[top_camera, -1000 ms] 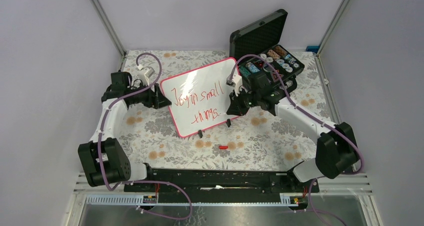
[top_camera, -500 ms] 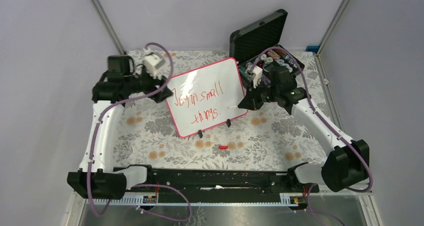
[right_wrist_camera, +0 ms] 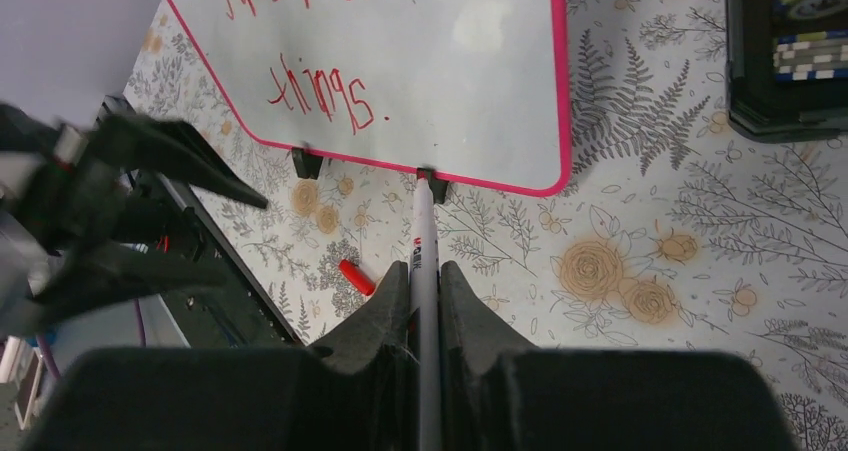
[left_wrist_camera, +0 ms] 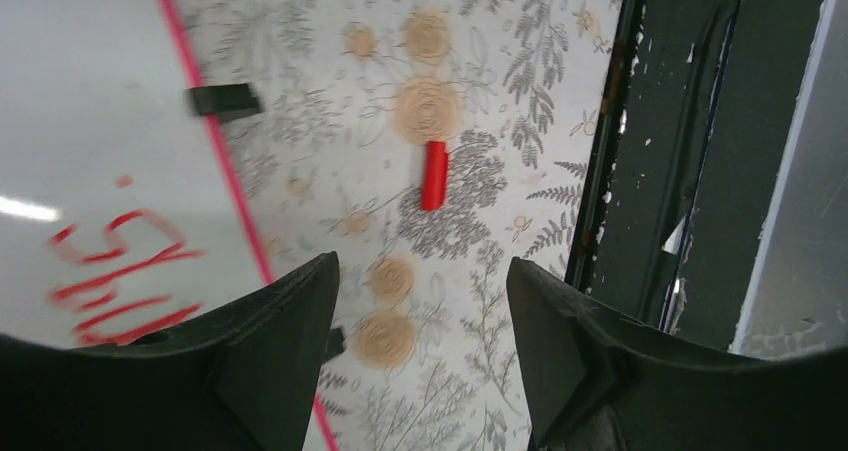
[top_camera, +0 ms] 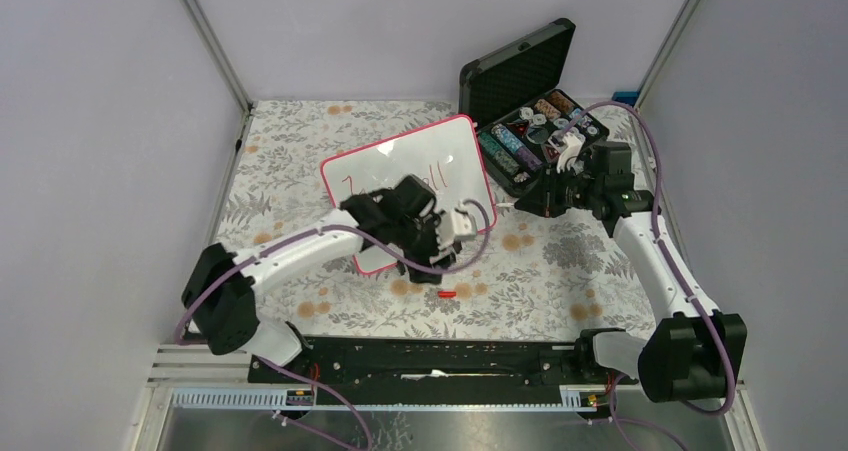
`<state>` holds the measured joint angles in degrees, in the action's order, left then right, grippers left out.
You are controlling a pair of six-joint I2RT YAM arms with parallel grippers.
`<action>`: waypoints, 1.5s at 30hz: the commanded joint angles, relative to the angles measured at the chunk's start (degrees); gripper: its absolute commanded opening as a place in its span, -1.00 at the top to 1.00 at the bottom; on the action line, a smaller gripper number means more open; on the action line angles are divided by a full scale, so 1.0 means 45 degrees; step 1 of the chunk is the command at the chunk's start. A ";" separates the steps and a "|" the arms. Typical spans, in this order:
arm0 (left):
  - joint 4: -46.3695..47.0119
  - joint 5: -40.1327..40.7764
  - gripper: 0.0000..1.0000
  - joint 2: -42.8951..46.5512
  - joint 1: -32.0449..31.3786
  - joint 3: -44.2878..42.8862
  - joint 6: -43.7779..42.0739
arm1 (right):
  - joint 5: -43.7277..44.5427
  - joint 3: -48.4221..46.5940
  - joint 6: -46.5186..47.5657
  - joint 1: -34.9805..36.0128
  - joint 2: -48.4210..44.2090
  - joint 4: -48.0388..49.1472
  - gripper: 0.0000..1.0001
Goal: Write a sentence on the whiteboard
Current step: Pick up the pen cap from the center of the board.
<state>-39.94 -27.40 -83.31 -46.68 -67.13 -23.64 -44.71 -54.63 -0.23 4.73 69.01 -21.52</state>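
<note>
The left end effector (left_wrist_camera: 420, 267) has its two fingers spread, with nothing between them. Beyond the gap, a little further toward the near edge of the surface (top_camera: 560, 261), lies the red cap (left_wrist_camera: 433, 175), flat on the flowered pattern. Its long axis points away from the wrist, so it runs across the line on which the fingers close. They would meet it on its two long sides. The cap sits almost in the middle of the gap, only slightly to one side.

The right end effector (right_wrist_camera: 423, 268) is pressed together on the marker (right_wrist_camera: 424, 226), which sticks out forward with its tip toward one black foot of the whiteboard (right_wrist_camera: 450, 81). In the top view the tip is apart from the board. This arm is near the right edge, beside the open case (top_camera: 520, 76) in the far right corner, and well apart from the cap.

The whiteboard stands leaning on its feet around the middle of the surface, and the left arm reaches across in front of its lower part. The sentence (right_wrist_camera: 318, 93) is on it in red, in two lines, and the lower one reads "things." with a full stop.

I judge that the writing is finished and that the step in hand is to fetch the cap. The left end effector is clearly the nearer one. It needs to go down and a little forward, then close.
</note>
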 commanded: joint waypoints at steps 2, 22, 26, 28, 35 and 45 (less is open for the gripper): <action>0.2827 0.0906 -0.36 -0.0638 -0.1762 0.1447 0.0155 | -0.0171 0.0211 -0.0205 -0.0327 -0.0357 0.0271 1.00; 0.6036 0.1994 0.06 -0.2970 -0.2138 0.3585 -0.0085 | -0.0045 0.0731 -0.0171 -0.0368 -0.0648 0.0704 1.00; 0.5664 0.1999 0.34 -0.3243 -0.2167 0.3634 -0.0389 | -0.0098 0.0752 -0.0176 -0.0368 -0.0620 0.0733 1.00; 0.5512 0.2014 0.50 -0.3400 -0.2172 0.3574 -0.0434 | -0.0123 0.0791 -0.0184 -0.0378 -0.0622 0.0773 1.00; 0.4625 0.1597 1.00 -0.3034 -0.2141 0.2955 -0.0286 | -0.0879 0.1021 -0.0402 -0.0378 -0.0547 0.1085 1.00; 0.2861 0.0224 1.00 -0.0683 0.0040 0.1113 -0.0083 | -0.2838 0.1111 -0.1376 -0.0350 -0.0442 0.1897 1.00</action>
<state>-24.51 -22.22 -92.66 -51.64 -55.70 -23.97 -50.92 -50.06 -3.70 3.31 67.46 -16.43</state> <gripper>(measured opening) 0.069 0.158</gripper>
